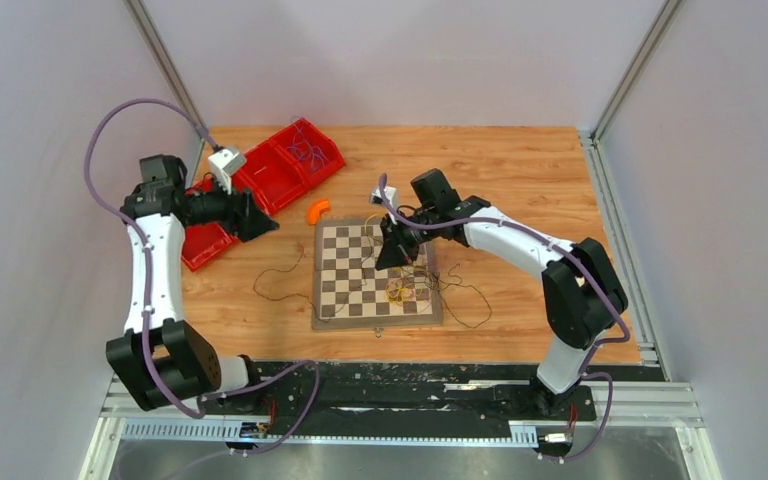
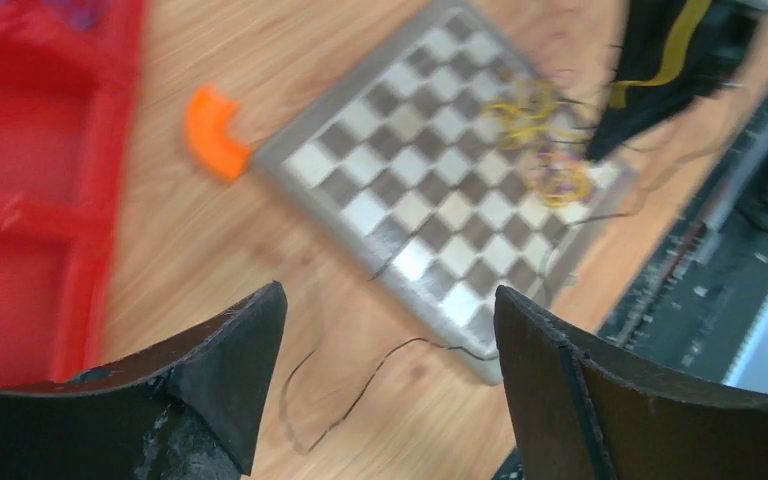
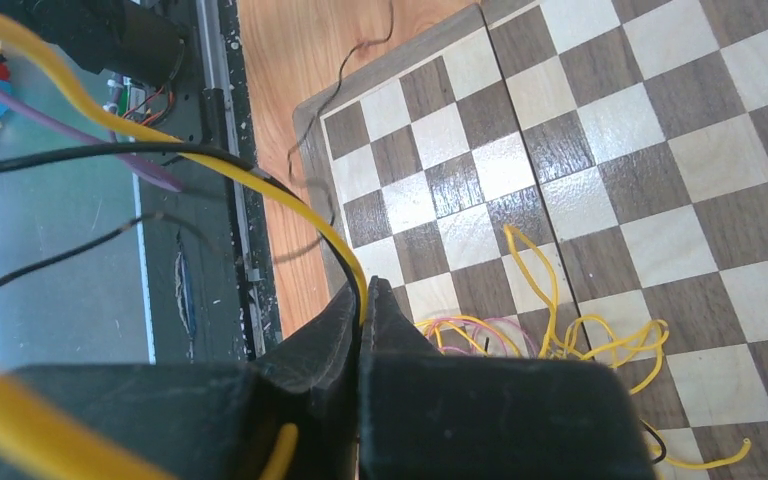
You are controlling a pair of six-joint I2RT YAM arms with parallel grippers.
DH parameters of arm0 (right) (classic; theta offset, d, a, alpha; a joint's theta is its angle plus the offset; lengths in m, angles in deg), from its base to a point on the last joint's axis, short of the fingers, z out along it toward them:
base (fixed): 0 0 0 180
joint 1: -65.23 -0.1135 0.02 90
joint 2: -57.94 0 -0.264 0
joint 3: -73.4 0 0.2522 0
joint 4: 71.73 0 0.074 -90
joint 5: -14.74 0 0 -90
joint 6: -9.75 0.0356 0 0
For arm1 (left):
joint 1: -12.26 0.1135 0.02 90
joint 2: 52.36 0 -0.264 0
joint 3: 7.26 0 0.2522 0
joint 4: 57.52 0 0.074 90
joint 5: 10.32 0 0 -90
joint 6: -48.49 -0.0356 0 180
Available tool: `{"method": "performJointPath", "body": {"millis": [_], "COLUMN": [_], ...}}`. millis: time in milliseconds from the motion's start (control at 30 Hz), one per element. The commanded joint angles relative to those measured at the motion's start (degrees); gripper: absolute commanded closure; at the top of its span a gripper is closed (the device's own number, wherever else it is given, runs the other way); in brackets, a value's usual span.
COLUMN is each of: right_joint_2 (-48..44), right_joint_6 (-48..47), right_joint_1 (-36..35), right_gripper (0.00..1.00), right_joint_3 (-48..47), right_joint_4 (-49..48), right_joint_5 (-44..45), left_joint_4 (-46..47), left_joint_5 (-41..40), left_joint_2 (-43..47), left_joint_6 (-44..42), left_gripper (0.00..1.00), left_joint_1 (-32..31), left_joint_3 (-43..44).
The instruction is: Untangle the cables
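right tool on the yellow strand, left tool well away

the left tool [image 2: 390,300] hangs by the red bins [image 1: 278,172], jaws apart and empty. a black cable [image 2: 360,388] trails on the counter [image 1: 520,180] left of the chessboard [image 1: 345,300]. the knot of cables [image 1: 400,290] lies on the board's right half, just beside the right tool [image 3: 362,300], pinched together on a yellow cable [image 3: 345,262]. the right arm is nearer

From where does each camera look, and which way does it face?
Top external: above and behind, facing down on the table; both arms show.
Left wrist: on left arm, facing the chessboard past the open left gripper.
Right wrist: on right arm, facing down at the chessboard; right gripper shut on a yellow cable.
Shared: all show the chessboard.
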Motion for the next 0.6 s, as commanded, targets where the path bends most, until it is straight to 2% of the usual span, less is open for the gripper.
{"method": "performJointPath", "body": {"millis": [0,33,133,200,400,567], "right_joint_2": [-0.74,-0.62,-0.62,-0.83,-0.72,-0.08], "right_joint_6": [-0.35,0.24,1.98,2.62,3.47,3.77], "right_joint_1": [-1.60,-1.69,-1.96,-2.26,-3.33,-3.81], "right_gripper": [1.00,1.00,1.00,1.00,1.00,1.00], "right_joint_3": [-4.19,-4.42,-4.38,-4.13,-4.32,-4.86], "right_joint_4": [0.98,0.96,1.02,0.98,0.89,0.89], "right_joint_5": [2.99,3.51,4.47,4.92,4.87,5.17], "left_joint_4": [3.65,7.32,27.46,36.34,44.51,51.04], "left_joint_5": [11.61,11.65,10.91,9.47,5.80,2.87], "left_joint_2": [5.10,6.94,12.53,14.39,12.43,9.44], "left_joint_6": [3.08,9.76,25.18,30.67,33.58,38.06], "left_gripper": [0.11,0.10,0.07,0.05,0.03,0.06], "left_joint_1": [-9.08,-12.28,-17.49,-22.00,-32.19,-36.67], "left_joint_3": [-2.97,-6.39,-16.37,-20.41,-23.75,-25.44]}}
